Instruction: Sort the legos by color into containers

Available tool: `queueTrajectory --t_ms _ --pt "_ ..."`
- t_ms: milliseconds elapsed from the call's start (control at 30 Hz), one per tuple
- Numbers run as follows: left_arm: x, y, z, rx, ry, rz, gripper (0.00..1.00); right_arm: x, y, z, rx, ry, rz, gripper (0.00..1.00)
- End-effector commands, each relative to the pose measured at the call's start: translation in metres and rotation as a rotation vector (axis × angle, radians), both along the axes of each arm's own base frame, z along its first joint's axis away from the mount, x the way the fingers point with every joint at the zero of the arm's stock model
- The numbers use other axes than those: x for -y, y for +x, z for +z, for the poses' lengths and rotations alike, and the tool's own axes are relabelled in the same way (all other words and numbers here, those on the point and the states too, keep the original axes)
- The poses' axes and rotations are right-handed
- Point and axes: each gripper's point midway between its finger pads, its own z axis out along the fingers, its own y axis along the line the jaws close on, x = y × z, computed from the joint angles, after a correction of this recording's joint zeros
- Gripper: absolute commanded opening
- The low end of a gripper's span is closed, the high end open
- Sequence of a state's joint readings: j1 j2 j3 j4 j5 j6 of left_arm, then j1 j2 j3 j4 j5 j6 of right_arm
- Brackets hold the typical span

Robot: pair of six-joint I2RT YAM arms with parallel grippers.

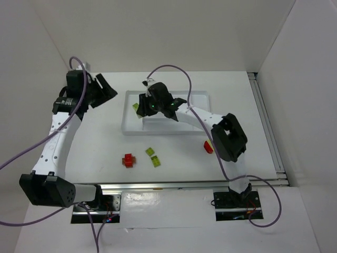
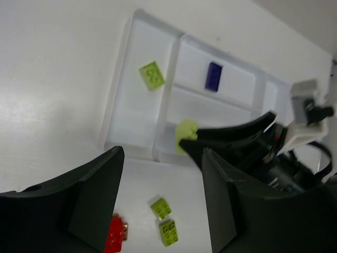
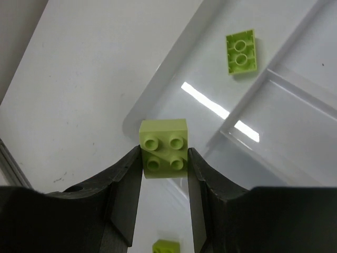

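Yellow-green lego [image 3: 164,147] found clamped in right gripper [image 3: 164,156] over left end of white tray [image 3: 158,79]; left gripper [image 2: 161,155] noted spread open, empty, beside tray.

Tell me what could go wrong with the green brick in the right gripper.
The right gripper pinches the green brick by its near half only, so it might twist or slip out. It hangs near the tray's rim and a divider; released here, it might land outside the section holding the other green brick.
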State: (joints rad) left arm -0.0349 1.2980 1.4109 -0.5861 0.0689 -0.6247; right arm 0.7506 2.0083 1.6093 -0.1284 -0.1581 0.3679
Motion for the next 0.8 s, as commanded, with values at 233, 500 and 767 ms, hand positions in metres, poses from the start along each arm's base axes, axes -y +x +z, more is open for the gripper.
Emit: queueTrajectory --t_ms 233,500,767 --pt "-0.016 -0.044 -0.053 -0.168 0.017 0.101 0.71 -0.053 0.043 0.004 0.078 -0.009 0.060 0.62" --pt "-0.015 -0.073 -0.095 -0.288 0.066 0.105 0.66 -0.006 0.026 0.044 0.160 -0.006 -0.029 0.72" --pt "0.053 -0.129 -0.179 -0.519 0.024 -0.023 0.73 0.103 -0.028 0.045 0.113 -0.026 -0.221 0.74"
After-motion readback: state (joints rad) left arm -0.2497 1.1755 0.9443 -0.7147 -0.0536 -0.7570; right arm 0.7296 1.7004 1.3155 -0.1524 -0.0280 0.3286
